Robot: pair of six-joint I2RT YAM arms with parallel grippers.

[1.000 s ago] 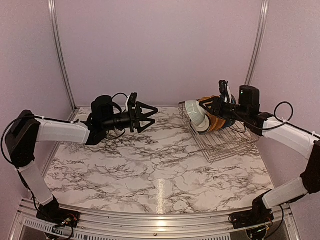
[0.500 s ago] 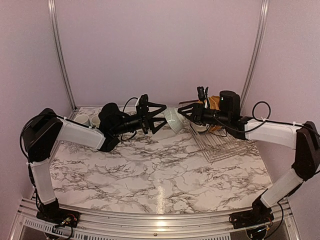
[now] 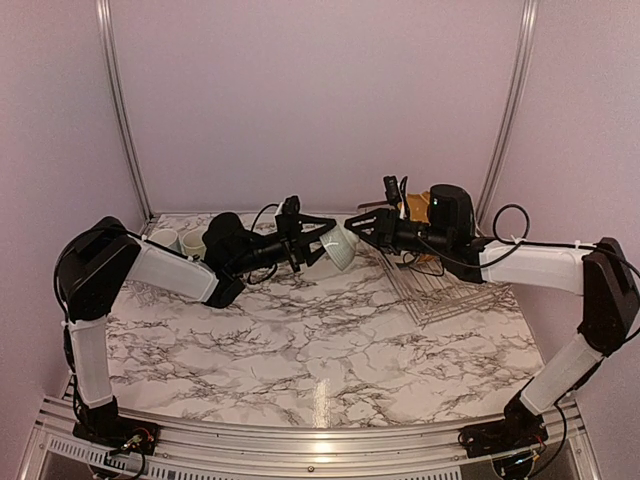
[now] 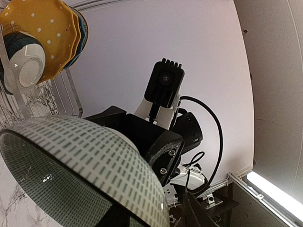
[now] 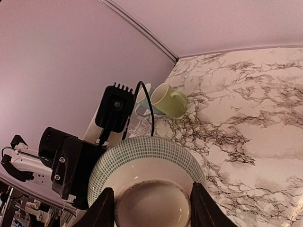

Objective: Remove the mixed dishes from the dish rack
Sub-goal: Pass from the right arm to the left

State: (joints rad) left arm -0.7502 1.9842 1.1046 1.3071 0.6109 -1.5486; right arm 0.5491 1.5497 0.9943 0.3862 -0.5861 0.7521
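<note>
White bowl point(image 5: 147, 156), one, gripped by right pincer point(image 5: 151, 187); left pincer point(image 3: 320, 238) at its rim, grip unclear; two mugs point(image 5: 169, 100).

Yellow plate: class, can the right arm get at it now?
Probably not yet. The right gripper is shut on the bowl, so it must hand that off first; the yellow plate stands in the rack close by.

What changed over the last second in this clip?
The right gripper carried the white bowl left, off the dish rack, to mid-table. The left gripper reached in to meet it, jaws narrowing about the rim; a firm grip isn't clear yet. The right gripper stays shut on the bowl's foot. Plates in the rack and two mugs unmoved.
</note>
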